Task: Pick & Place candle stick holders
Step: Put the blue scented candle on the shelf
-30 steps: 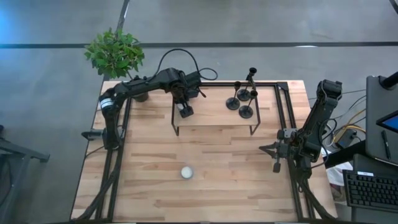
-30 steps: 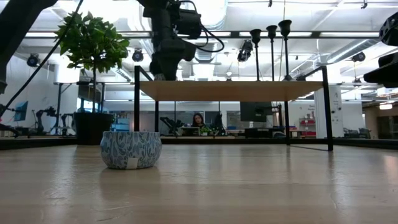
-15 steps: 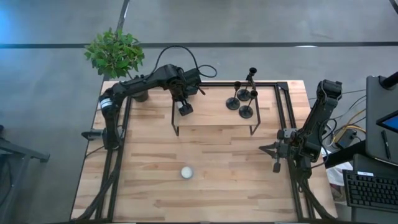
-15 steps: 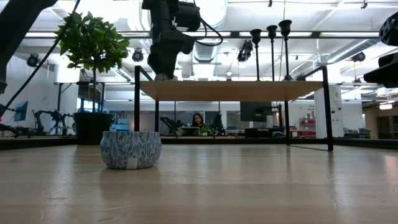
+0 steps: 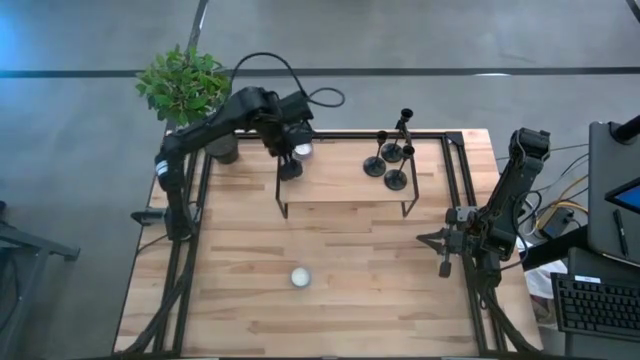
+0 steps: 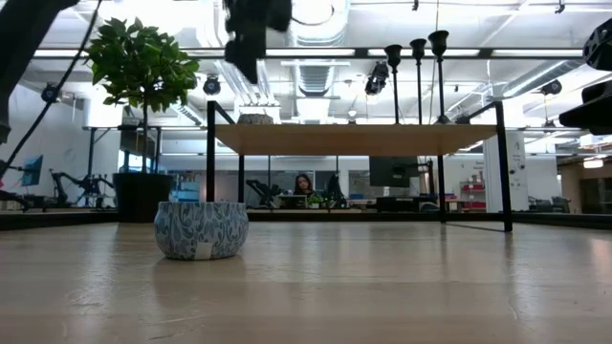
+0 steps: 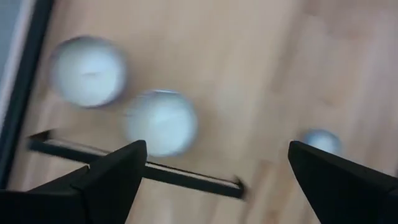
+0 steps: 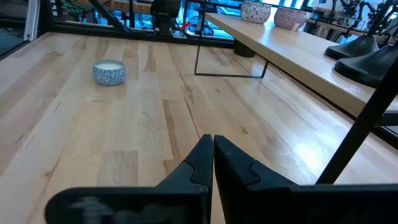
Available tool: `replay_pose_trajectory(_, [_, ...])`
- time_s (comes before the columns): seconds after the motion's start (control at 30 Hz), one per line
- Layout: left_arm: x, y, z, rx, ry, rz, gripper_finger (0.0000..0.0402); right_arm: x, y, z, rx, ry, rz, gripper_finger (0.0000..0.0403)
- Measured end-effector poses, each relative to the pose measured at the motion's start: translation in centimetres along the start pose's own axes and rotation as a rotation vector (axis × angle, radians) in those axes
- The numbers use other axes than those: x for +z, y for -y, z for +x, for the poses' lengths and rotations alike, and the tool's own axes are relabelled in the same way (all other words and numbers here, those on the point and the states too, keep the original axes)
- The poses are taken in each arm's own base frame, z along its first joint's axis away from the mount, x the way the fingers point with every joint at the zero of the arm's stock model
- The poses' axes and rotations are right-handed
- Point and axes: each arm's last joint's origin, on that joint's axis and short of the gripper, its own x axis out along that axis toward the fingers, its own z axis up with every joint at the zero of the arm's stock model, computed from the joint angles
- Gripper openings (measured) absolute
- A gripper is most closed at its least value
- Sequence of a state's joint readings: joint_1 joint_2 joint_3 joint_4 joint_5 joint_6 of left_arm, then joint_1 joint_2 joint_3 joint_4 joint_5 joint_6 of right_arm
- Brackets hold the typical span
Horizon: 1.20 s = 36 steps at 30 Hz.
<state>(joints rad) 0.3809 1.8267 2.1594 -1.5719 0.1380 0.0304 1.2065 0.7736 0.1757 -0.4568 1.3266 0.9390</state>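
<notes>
Left gripper (image 5: pixel 291 166) hangs spread wide and empty above the left end of the low wooden shelf (image 5: pixel 345 185), over two small white round tealight candles (image 7: pixel 160 122). Three black metal candlesticks (image 5: pixel 391 163) stand at the shelf's right end. Right gripper (image 5: pixel 446 266), fingers pressed together, waits at the table's right edge

Three black candle stick holders (image 6: pixel 417 81) stand together on the right end of a raised wooden shelf (image 6: pixel 356 139), a blue-patterned tealight (image 6: pixel 201 229) on the table (image 6: pixel 382 287) in front.
</notes>
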Motion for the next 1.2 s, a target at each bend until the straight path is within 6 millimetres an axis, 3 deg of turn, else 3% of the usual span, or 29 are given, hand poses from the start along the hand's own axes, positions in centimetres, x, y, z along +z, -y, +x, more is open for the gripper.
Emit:
replay_pose_trajectory(0.2, [-2.3, 3.4, -2.0, -0.143, 0.034, 0.205, 0.0397, 0.0, 0.0, 0.0, 0.000, 0.000, 0.000, 0.0008])
replay_pose_trajectory(0.37, [-4.8, 6.7, -1.1, -0.151, -0.040, 0.285, 0.0397, 0.0, 0.0, 0.0, 0.000, 0.000, 0.000, 0.0008])
replay_pose_trajectory(0.53, [-6.9, 10.3, 2.0, -0.162, -0.116, 0.338, 0.0397, 0.0, 0.0, 0.0, 0.000, 0.000, 0.000, 0.0008])
replay_pose_trajectory(0.73, [-8.2, 13.5, 6.1, -0.183, -0.127, 0.335, 0.0396, 0.0, 0.0, 0.0, 0.000, 0.000, 0.000, 0.0008])
replay_pose_trajectory(1.07, [-8.0, 14.2, 11.8, -0.176, 0.034, 0.019, 0.0396, 0.0, 0.0, 0.0, 0.000, 0.000, 0.000, 0.0008])
replay_pose_trajectory(1.2, [-8.9, 13.9, 13.9, -0.177, 0.014, -0.145, 0.0396, 0.0, 0.0, 0.0, 0.000, 0.000, 0.000, 0.0008])
